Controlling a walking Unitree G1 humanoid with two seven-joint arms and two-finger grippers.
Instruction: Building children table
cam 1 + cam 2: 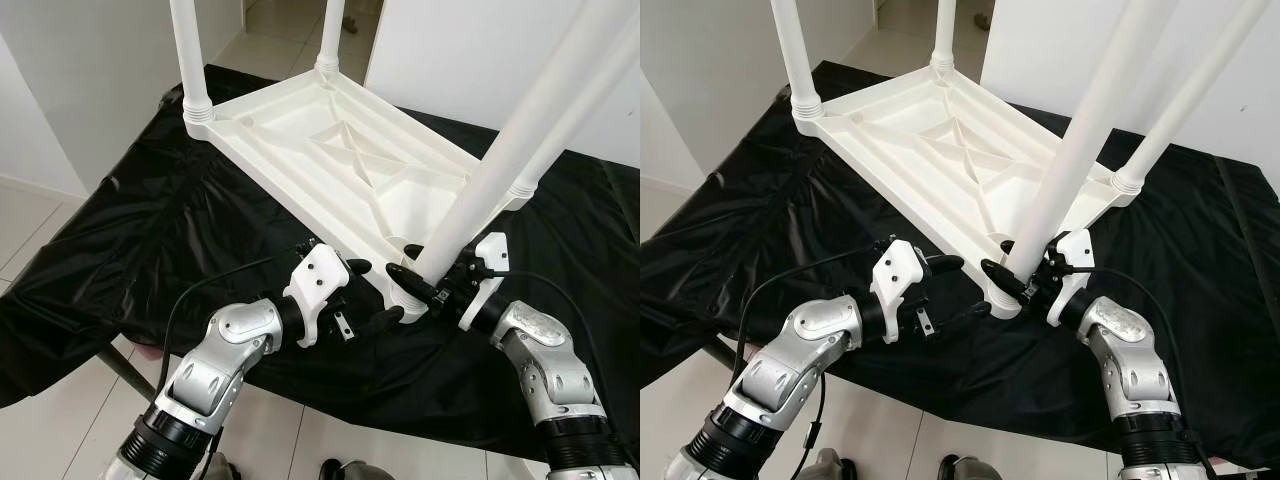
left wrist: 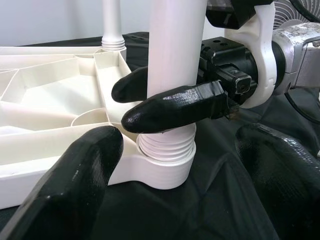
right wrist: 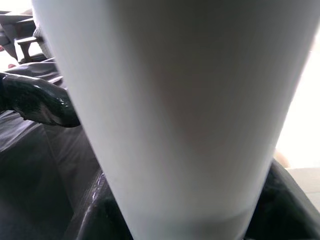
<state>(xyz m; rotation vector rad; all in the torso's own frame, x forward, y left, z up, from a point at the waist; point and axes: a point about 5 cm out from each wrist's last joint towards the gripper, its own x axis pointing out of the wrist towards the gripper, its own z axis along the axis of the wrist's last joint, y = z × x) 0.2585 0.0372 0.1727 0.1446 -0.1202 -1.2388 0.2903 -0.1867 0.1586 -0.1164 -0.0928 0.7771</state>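
Observation:
A white plastic children's table (image 1: pixel 262 118) lies upside down on a black cloth. Three white legs stand in its corner sockets: far left (image 1: pixel 190 60), far middle (image 1: pixel 330 35) and right (image 1: pixel 560 130). A fourth leg (image 1: pixel 500 150) stands tilted in the near corner socket (image 2: pixel 162 167), with its threads (image 2: pixel 166 147) showing above the rim. My right gripper (image 1: pixel 418 266) is shut on this leg just above the socket. My left gripper (image 1: pixel 372 291) stands open just left of that corner, one finger on either side of the socket and holding nothing.
The black cloth (image 1: pixel 110 240) covers the whole work surface and hangs over its near edge. Pale floor tiles (image 1: pixel 40 440) lie below and to the left. White walls (image 1: pixel 90 80) stand behind the table.

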